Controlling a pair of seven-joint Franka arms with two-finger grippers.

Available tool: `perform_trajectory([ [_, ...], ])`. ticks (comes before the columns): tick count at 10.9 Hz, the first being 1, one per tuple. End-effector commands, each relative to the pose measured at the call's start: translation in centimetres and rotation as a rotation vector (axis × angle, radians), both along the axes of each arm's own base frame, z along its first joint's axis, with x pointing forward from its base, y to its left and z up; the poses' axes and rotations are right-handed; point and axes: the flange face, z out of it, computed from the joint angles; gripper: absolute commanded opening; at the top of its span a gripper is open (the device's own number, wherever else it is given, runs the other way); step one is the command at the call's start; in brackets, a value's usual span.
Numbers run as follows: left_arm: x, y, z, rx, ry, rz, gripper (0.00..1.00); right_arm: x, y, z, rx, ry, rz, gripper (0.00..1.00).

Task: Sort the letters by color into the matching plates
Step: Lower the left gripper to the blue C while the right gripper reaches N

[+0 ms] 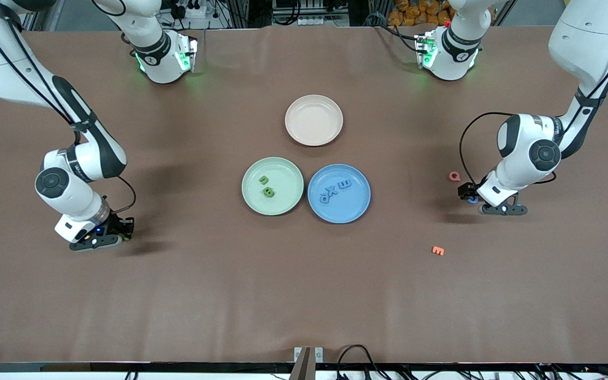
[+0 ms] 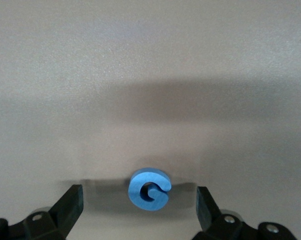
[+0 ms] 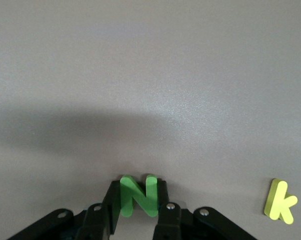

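the brown table [image 1: 304,295] holds three plates in the middle. the beige-pink plate [image 1: 314,120] sits farthest from the front camera. the mint green plate [image 1: 248,199] has two green letters [image 1: 266,186] in it, and the blue plate [image 1: 354,208] touching it has three blue letters [image 1: 334,191]. down at the table, the left gripper [image 2: 139,200] is spread wide around a blue g [image 2: 149,189]. the right gripper [image 3: 137,205] has pinched a green n [image 3: 138,195], with a yellow-green k [image 3: 280,201] lying near. a red q [image 1: 454,176] and an orange m [image 1: 438,250] lie toward the left arm's end.
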Motion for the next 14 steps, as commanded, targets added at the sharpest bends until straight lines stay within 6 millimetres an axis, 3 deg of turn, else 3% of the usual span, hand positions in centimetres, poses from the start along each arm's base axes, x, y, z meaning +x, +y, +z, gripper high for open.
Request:
perform_trajectory([
  [1,0.2,1.3,0.3,0.009,-0.016,-0.032,1.0,0.3,7.0,2.6,0.024,-0.019,-0.074,0.2],
  [6,0.1,1.2,0.3,0.008,-0.015,-0.028,1.0,0.5,5.5,2.1,0.015,-0.014,-0.066,0.19],
  [7,0.1,1.2,0.3,0.006,-0.015,-0.021,0.9,0.5,5.9,2.1,0.017,-0.012,-0.067,0.19],
  [8,0.1,1.3,0.2,0.006,-0.015,-0.018,0.35,0.5,6.4,2.1,0.023,-0.01,-0.072,0.19],
  [9,0.1,1.2,0.3,0.005,-0.015,-0.016,0.0,0.5,7.3,2.2,0.028,-0.013,-0.082,0.19],
  [14,0.2,1.3,0.3,0.005,-0.016,-0.015,0.0,0.1,11.6,2.2,0.045,-0.015,-0.106,0.19],
])
